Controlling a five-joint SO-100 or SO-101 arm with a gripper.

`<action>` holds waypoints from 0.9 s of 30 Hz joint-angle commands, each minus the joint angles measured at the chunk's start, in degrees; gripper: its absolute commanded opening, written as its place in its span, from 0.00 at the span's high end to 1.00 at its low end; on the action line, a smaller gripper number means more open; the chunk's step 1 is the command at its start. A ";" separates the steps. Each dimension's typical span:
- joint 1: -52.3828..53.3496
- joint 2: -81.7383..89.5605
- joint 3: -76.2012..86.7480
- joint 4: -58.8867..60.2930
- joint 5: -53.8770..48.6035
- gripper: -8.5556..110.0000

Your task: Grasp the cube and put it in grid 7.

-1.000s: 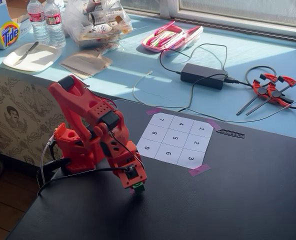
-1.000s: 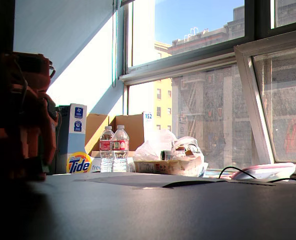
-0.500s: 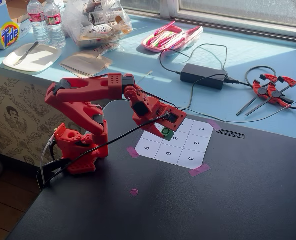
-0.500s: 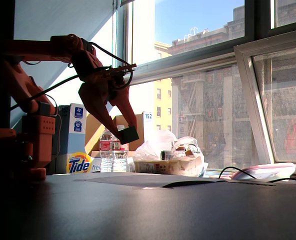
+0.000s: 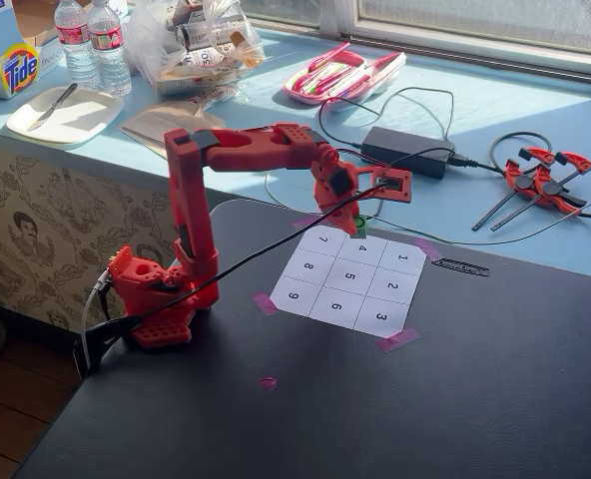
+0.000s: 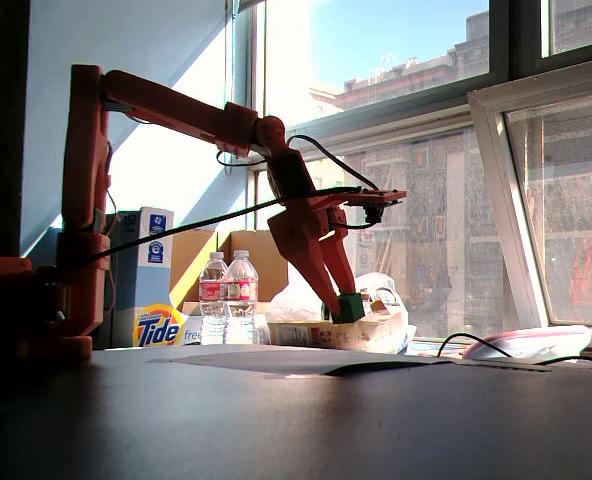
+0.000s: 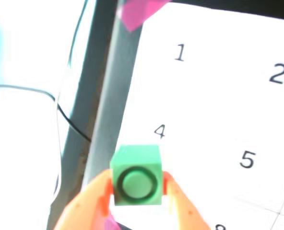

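Cube (image 7: 135, 175), small, bright green, with a dark ring on its upper face, sits low and centre in the wrist view, pinched on two opposite side faces by the orange fingers (image 7: 176, 201) of the gripper (image 7: 135, 191), which is closed just to the cube's width. In a fixed view the cube (image 6: 348, 307) hangs at the fingertips clear of the dark table (image 6: 376, 430); in the other it shows only as a green speck (image 5: 359, 227) under the red arm (image 5: 256, 150), right of centre in the upper half of the frame, at the far edge of the white numbered sheet (image 5: 320, 299). Judged by look, it is a light, rigid, smooth-sided block; flat opposite faces are the proper hold, and the present grip appears square, though a slick surface could slip if the pinch loosens. Grid 7 (image 5: 322, 240) lies at the sheet's upper left corner in that view, just left of the cube; the wrist view shows squares 4, 1, 5 and 2, but not 7.
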 commanded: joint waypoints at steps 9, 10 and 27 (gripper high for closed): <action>0.09 -4.22 -3.78 -2.37 -0.97 0.93; 0.44 -4.31 -3.25 -2.81 -0.97 0.93; 4.48 -4.92 2.64 -5.98 -4.13 0.93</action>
